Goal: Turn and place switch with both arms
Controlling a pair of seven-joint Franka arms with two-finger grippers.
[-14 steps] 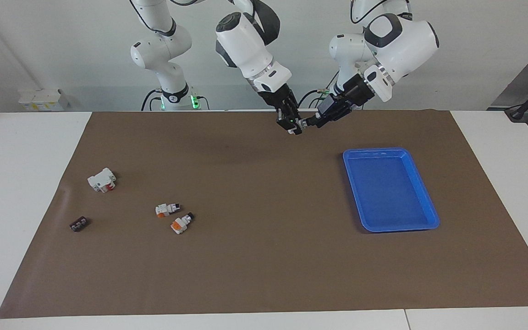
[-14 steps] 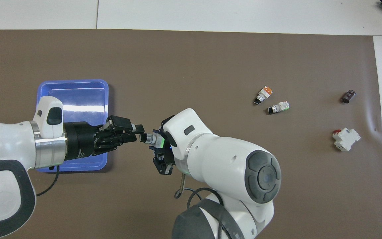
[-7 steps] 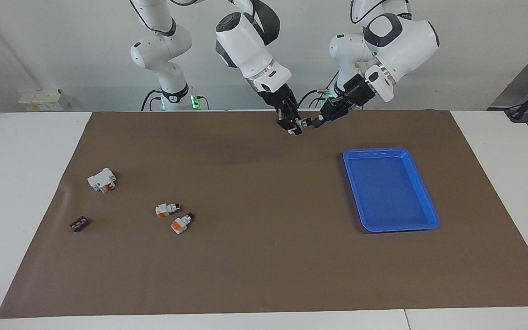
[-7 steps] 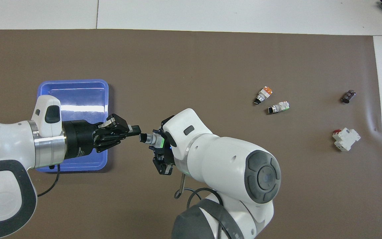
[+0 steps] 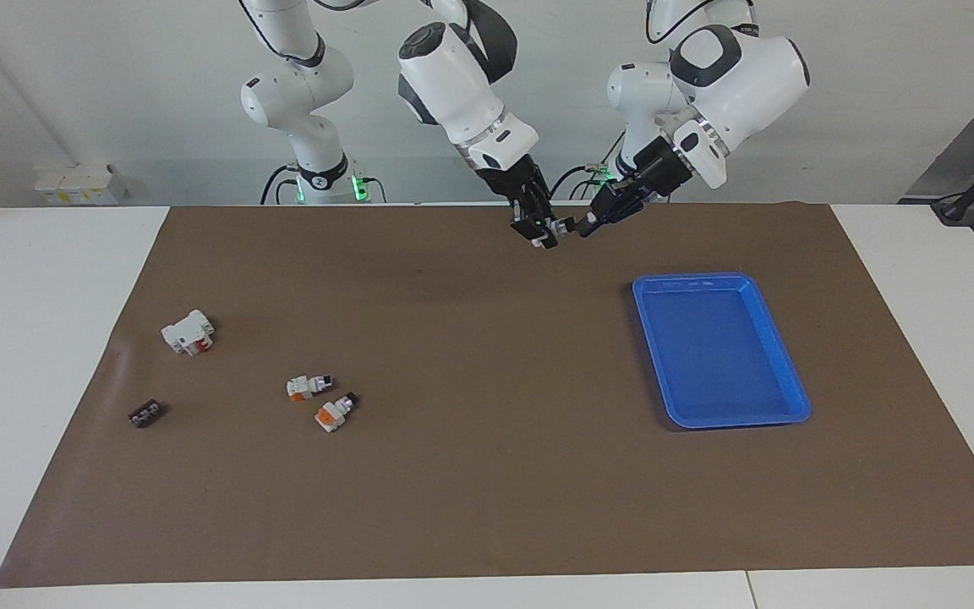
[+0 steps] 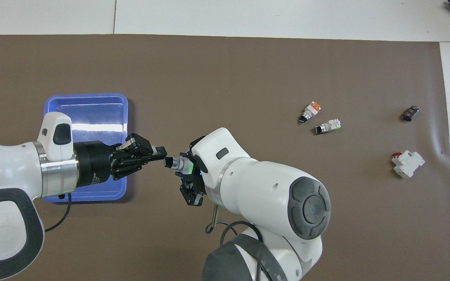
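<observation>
Switch (image 6: 178, 163) mid-air, frame centre-left overhead, pinched by right gripper (image 6: 189, 171). Left gripper (image 6: 162, 155) is right at its black knob. Overhead shows the green side; facing view only hints at it, but shows both grippers raised above the mat (image 5: 487, 474).

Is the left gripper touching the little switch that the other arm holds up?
Touching: in the overhead view the left gripper meets the black knob of the switch, held by the right gripper.

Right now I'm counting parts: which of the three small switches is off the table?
The green-blocked switch, held in the air between both claws; the two orange-blocked switches lie on the mat.
</observation>
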